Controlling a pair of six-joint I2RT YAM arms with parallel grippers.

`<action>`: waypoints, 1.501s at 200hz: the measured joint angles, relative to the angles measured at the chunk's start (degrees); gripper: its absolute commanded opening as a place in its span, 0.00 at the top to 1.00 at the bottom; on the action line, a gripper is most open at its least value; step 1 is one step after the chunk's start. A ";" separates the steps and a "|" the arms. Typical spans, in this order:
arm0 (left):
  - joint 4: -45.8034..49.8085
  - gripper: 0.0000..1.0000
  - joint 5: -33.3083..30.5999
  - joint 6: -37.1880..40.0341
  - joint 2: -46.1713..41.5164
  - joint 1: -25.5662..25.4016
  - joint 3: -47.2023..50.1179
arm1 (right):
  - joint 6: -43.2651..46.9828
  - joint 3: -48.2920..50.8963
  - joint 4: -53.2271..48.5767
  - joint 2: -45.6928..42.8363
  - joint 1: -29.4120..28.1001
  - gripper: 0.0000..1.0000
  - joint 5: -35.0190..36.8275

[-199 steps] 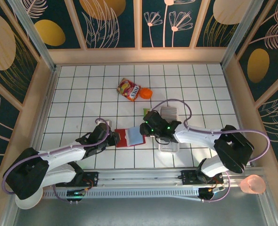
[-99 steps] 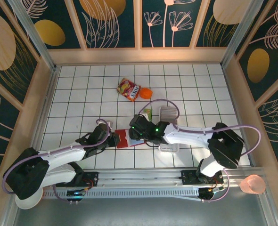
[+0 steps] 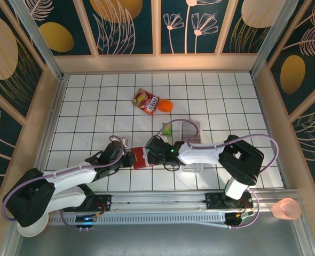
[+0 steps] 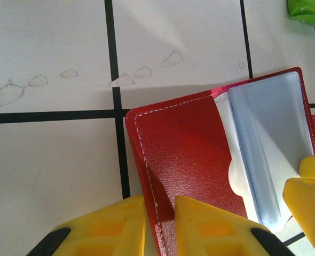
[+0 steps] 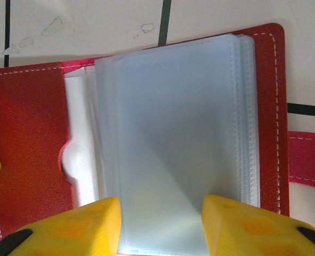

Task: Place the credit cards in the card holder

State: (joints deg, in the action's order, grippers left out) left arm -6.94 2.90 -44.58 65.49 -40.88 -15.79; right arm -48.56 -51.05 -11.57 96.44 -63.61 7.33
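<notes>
card holder (image 3: 140,158): open at table centre | left gripper (image 4: 160,207): closing on its red cover, 9 o'clock edge | right gripper (image 5: 162,221): jaws apart over bluish sleeves, nothing clearly held | credit cards (image 3: 191,129): at holder's 2 o'clock | we judge loading largely ahead

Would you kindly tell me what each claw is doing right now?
Left claw: closing on the card holder's red cover.
Right claw: open above the card holder.

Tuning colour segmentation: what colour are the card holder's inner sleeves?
Pale bluish-grey sleeves inside the red card holder; clearest in the right wrist view.
</notes>
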 measured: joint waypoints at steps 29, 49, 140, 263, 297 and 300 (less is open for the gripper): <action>-0.13 0.81 0.13 0.02 -0.55 0.00 0.37 | -0.37 -0.33 0.04 0.42 -0.52 0.54 0.35; -0.15 0.84 0.11 0.00 -0.63 0.00 0.42 | -0.57 -0.61 0.74 0.85 -0.63 0.54 0.26; -2.60 0.87 0.70 -0.11 0.90 0.00 1.55 | -2.25 -0.35 7.58 1.03 -1.22 0.54 -3.02; -6.08 0.88 0.90 -1.99 1.66 0.00 3.15 | -4.61 3.15 18.71 1.14 -1.55 0.53 -7.80; -4.98 0.81 0.26 -3.89 0.09 0.00 3.28 | -5.03 3.15 20.92 1.51 -1.55 0.54 -8.98; -4.79 0.81 0.13 -4.00 -0.17 0.00 3.32 | -5.05 3.15 21.11 1.57 -1.57 0.54 -9.01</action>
State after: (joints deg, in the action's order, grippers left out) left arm -11.73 3.03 -48.58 65.32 -40.88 -12.47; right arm -53.60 -47.90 9.54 98.02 -65.19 -1.67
